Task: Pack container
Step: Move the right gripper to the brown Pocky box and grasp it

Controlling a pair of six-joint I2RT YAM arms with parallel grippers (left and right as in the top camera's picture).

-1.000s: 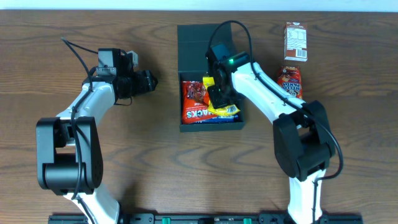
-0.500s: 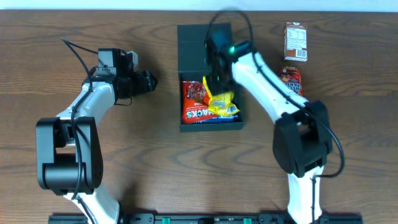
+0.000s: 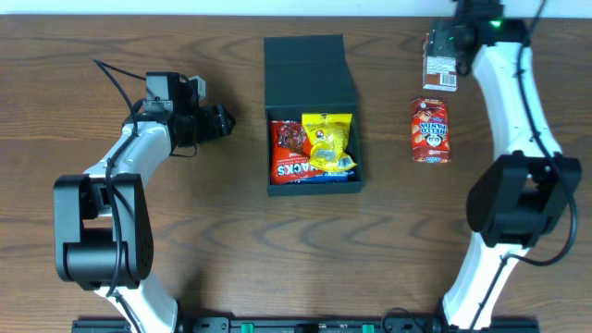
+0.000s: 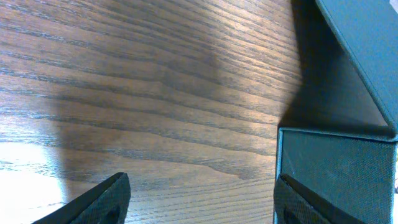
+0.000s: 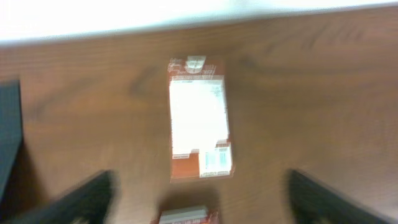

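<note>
The brown wooden desk [image 3: 231,259] showed straight grain under a smooth, semi-gloss finish that reflected pale light. The dark-teal square rigid cardboard box [image 3: 310,65] was matt, and the left wrist view showed a fine woven-looking texture on its outer wall. The yellow snack packet [image 3: 327,141], the red snack packet beside it [image 3: 289,148] and the red snack packet on the desk [image 3: 429,130] were glossy, crinkled film. The brown-and-white drink carton [image 3: 440,62] looked like smooth printed paperboard. The left arm's black fingers [image 4: 93,202] looked like matt plastic.

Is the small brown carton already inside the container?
No, the carton lies on the table, to the right of the container, outside it.
</note>
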